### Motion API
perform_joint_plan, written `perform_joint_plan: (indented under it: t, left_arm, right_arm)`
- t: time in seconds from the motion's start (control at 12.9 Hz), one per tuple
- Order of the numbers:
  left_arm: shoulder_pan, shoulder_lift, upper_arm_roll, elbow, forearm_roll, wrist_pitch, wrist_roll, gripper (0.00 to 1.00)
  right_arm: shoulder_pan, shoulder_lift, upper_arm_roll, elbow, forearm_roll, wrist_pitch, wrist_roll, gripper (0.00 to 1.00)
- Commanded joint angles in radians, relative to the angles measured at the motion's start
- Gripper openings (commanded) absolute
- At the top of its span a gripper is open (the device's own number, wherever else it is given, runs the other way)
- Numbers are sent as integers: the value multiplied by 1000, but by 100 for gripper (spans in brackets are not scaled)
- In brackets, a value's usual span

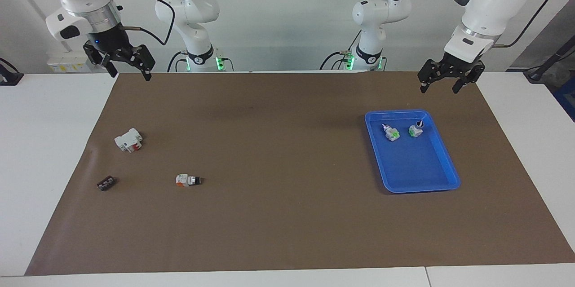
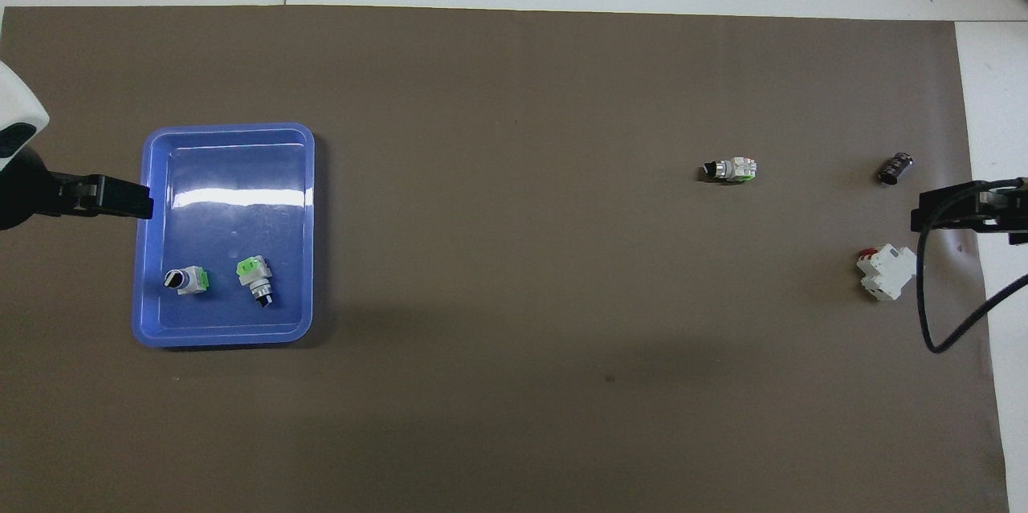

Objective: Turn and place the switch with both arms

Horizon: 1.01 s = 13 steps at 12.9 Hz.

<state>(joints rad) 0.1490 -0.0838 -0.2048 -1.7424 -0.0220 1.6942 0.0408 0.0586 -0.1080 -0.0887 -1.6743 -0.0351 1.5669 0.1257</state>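
Nothing is started: the small white-and-orange switch with a black knob [image 1: 188, 180] lies on the brown surface [image 1: 287, 215], toward the right arm's end. The right gripper [image 1: 128, 68] and left gripper [image 1: 447, 82] hang above with jaws wide and empty. Next, the right one must descend over it.

A matt brown paper-like sheet [image 1: 287, 215] is covering the smooth white table [image 1: 45, 152]. The blue tray [image 2: 144, 256] is looking like glossy plastic, catching a bright glare on its floor. The switch [image 1: 188, 180] is showing a white and orange plastic body with a shiny black knob end. The arms' white shells are gleaming smooth
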Motion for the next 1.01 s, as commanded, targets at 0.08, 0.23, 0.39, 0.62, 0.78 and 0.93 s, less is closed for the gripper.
perform_joint_plan:
  t: [0.08, 0.23, 0.39, 0.62, 0.78, 0.93]
  left_arm:
    - [0, -10, 1, -8, 16, -8, -10, 100]
    - [0, -10, 1, -8, 16, -8, -10, 100]
    - [0, -10, 1, -8, 16, -8, -10, 100]
    - [0, -10, 1, -8, 16, -8, -10, 100]
    - [0, -10, 1, -8, 16, -8, -10, 100]
    - [0, -10, 1, -8, 16, -8, -10, 100]
  right_arm:
    - [-6, -18, 4, -10, -17, -10, -24, 100]
    - [-6, -25, 6, -12, -3, -8, -32, 100]
    - [-6, -28, 6, -10, -3, 8, -28, 100]
    - [-6, -44, 6, -36, -3, 13, 1, 100]
    - [-8, -3, 4, -48, -6, 140, 211, 100]
    - [-9, 27, 4, -62, -6, 186, 420, 100]
